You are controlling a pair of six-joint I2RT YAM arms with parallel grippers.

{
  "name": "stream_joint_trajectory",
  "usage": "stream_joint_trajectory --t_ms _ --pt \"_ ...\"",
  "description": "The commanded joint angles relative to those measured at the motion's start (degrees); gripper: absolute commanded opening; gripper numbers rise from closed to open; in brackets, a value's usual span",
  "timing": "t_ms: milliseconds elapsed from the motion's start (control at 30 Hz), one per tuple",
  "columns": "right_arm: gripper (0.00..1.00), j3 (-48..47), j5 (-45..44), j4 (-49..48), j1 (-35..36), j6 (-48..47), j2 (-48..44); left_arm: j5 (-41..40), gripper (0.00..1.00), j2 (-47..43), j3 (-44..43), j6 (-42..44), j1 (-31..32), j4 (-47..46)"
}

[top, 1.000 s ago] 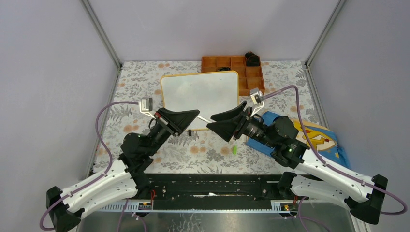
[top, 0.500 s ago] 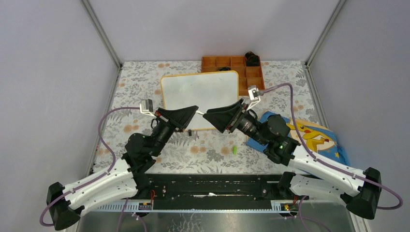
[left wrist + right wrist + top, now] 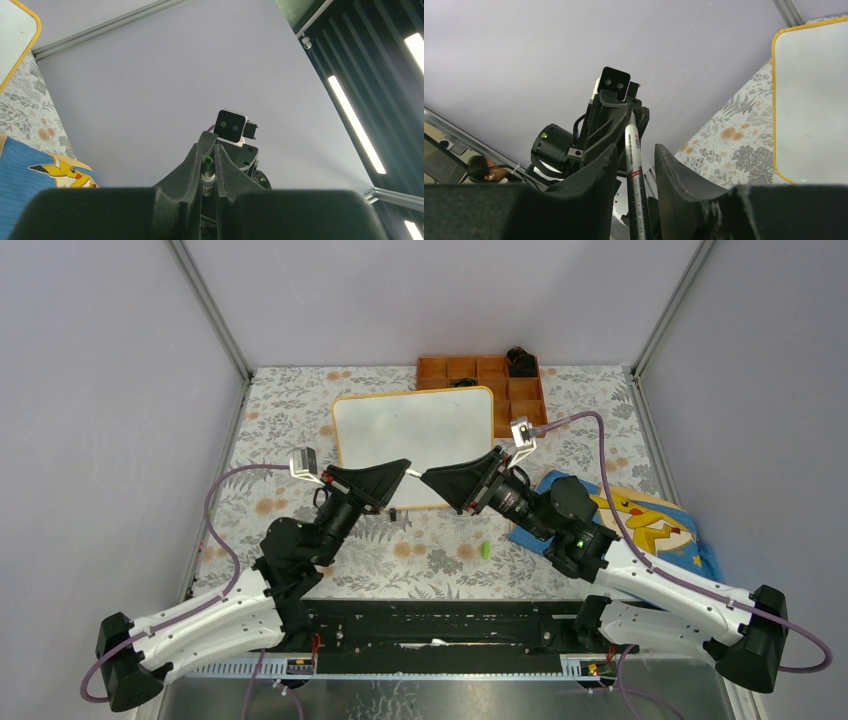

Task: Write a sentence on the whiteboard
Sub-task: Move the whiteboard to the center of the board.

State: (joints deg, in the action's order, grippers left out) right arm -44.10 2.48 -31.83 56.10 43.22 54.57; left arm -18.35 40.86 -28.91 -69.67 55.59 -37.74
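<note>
Currently, the whiteboard (image 3: 415, 430) lies flat on the floral table cover (image 3: 290, 420), at the centre of the table toward 12 o'clock, with its near edge just short of the two gripper tips. The orange tray (image 3: 430, 370) sits at 1 o'clock from the board, against its far right corner. The blue cartoon-print cloth (image 3: 655, 525) lies at 4 o'clock from the board, partly under the right arm. A small green cap (image 3: 485, 550) lies on the table cover at 5 o'clock from the board, apart from both grippers. Both arms reach inward and meet nose to nose above the board's near edge. The left gripper (image 3: 210, 140) has its fingers (image 3: 187, 170) drawn close together and clamped on the marker (image 3: 632, 135); a green end shows between them in the left wrist view. The marker's white barrel runs from the left gripper's tips into the right gripper (image 3: 636, 146). The right fingers (image 3: 674, 175) stand apart on either side of the barrel, with a gap visible on each side, so no grip is shown.
</note>
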Motion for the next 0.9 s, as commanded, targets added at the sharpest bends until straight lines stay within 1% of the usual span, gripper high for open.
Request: stream_joint_trajectory --t_ms 0,200,467,700,767,867 --pt "0.39 -2.24 -1.45 -2.33 -0.04 -0.02 -0.84 -3.77 0.00 0.09 -1.07 1.65 0.99 -2.46" --pt "0.36 -2.31 -1.89 -2.94 -0.02 -0.29 -0.43 -5.84 0.00 0.32 -0.68 1.51 1.77 -2.62" --pt "0.35 -2.18 -2.19 -3.46 -0.10 -0.15 0.23 -7.50 0.00 0.27 -0.09 0.86 2.42 -2.48" --pt "0.31 -2.02 -2.16 -3.83 -0.03 0.07 0.50 -7.67 0.00 0.30 0.07 0.81 2.68 -2.34" --pt "0.31 -1.85 -2.16 -3.94 -0.07 0.09 0.52 -7.75 0.00 0.27 0.31 0.64 2.82 -2.31" --pt "0.34 -1.71 -2.21 -4.29 -0.02 0.29 0.62 -7.96 0.00 0.12 0.60 0.42 3.09 -2.27"
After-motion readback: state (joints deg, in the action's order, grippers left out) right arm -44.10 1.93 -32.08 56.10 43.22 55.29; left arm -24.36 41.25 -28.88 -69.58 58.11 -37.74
